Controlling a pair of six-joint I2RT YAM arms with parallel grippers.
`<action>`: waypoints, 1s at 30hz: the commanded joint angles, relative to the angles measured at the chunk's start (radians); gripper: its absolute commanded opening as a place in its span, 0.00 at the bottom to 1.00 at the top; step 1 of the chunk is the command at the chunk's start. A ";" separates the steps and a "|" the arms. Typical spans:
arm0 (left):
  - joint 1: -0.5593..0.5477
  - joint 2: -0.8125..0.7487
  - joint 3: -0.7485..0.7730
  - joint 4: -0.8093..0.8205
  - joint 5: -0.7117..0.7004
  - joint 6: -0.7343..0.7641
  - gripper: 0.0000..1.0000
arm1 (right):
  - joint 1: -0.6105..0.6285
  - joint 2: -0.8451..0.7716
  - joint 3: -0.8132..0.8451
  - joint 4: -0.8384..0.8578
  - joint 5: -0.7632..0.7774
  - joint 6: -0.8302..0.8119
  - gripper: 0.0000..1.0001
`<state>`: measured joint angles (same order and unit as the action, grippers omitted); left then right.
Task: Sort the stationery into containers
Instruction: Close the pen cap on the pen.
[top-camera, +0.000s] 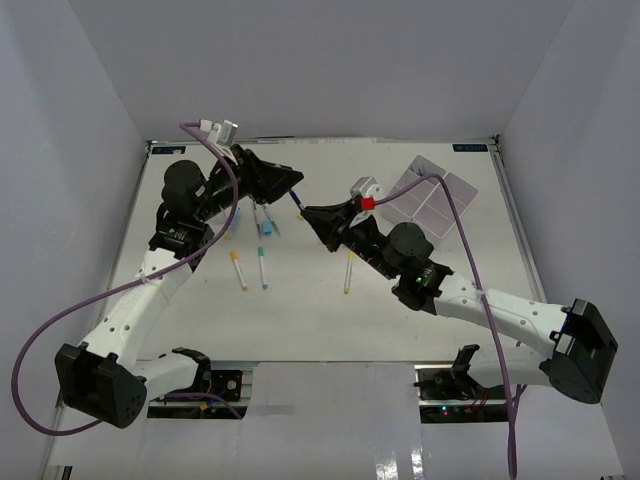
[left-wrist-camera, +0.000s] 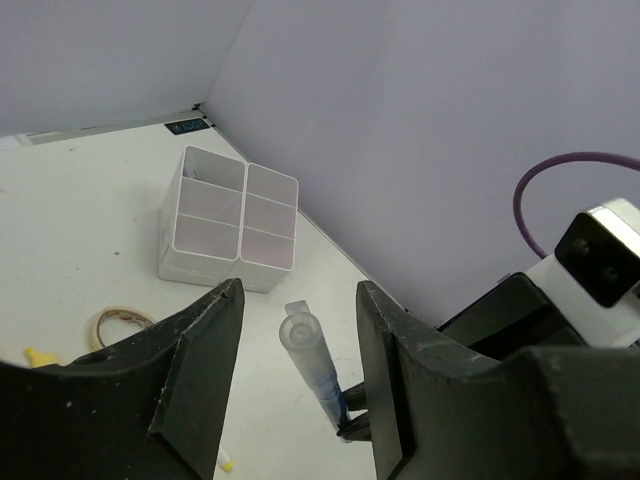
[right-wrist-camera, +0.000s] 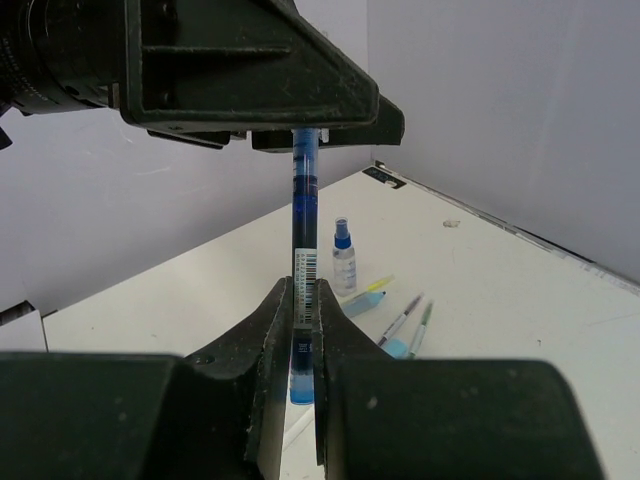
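A blue pen (top-camera: 298, 203) hangs in the air between my two grippers. My right gripper (right-wrist-camera: 303, 290) is shut on its barcoded lower barrel (right-wrist-camera: 303, 215). My left gripper (left-wrist-camera: 300, 288) stands open around the pen's clear cap end (left-wrist-camera: 312, 365), with a gap on both sides. In the top view the left gripper (top-camera: 292, 182) meets the right gripper (top-camera: 308, 214) above the table's middle. The white six-compartment tray (top-camera: 432, 200) sits at the back right, also in the left wrist view as the tray (left-wrist-camera: 200, 265). A tan rubber band (left-wrist-camera: 120, 322) lies beside it.
Loose pens (top-camera: 262, 265) with yellow and teal caps lie on the table (top-camera: 300, 320) between the arms, one more (top-camera: 348, 272) to the right. A small blue-capped bottle (right-wrist-camera: 344, 255), a blue block (right-wrist-camera: 362, 303) and two thin markers (right-wrist-camera: 400, 320) lie below the left gripper.
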<state>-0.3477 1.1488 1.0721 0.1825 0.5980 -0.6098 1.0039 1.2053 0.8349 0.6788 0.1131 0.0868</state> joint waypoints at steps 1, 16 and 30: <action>0.003 -0.038 0.052 0.034 0.006 -0.067 0.60 | 0.007 0.010 -0.005 0.094 -0.001 0.013 0.08; 0.003 -0.095 0.075 -0.057 -0.105 -0.085 0.75 | 0.009 0.037 -0.031 0.143 0.054 0.002 0.08; 0.004 -0.118 0.080 -0.164 -0.264 -0.071 0.79 | 0.007 0.010 -0.068 0.215 0.082 -0.007 0.08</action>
<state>-0.3477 1.0626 1.1156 0.0353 0.3878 -0.6880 1.0084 1.2461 0.7734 0.8059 0.1452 0.0940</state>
